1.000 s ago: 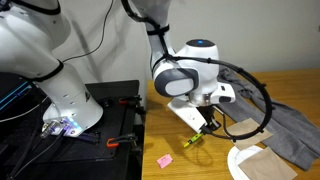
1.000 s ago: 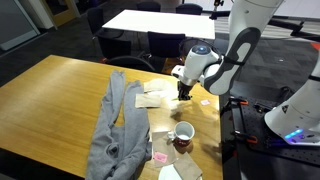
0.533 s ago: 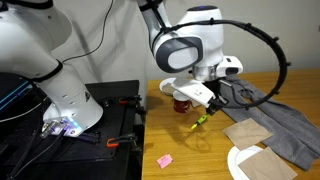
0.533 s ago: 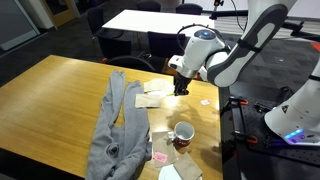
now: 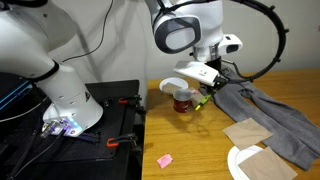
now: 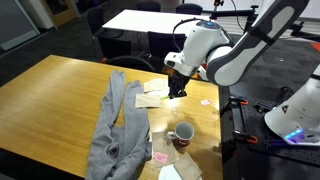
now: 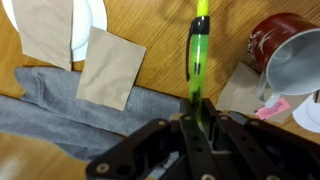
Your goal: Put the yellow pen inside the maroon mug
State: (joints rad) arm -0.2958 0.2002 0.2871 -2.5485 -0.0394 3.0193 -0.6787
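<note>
My gripper [image 7: 196,122] is shut on the yellow pen [image 7: 198,58], a slim yellow-green stick that points away from the jaws in the wrist view. In an exterior view the pen [image 5: 203,100] hangs from the gripper [image 5: 208,93] above the table, just beside the maroon mug [image 5: 182,100]. The mug stands upright with its pale inside showing, at the right in the wrist view [image 7: 285,55] and near the table edge in an exterior view [image 6: 183,133]. In that view the gripper [image 6: 176,92] is raised well above the table, back from the mug.
A grey cloth [image 6: 118,125] lies along the table, also in the wrist view [image 7: 70,110]. Brown paper squares [image 7: 110,66] and a white plate [image 7: 88,20] lie near it. A pink paper square [image 5: 164,160] lies by the table edge. My arm's base [image 5: 65,100] stands beside the table.
My gripper has risen with the yellow pen and shifted a little sideways. The pen stays in the jaws.
</note>
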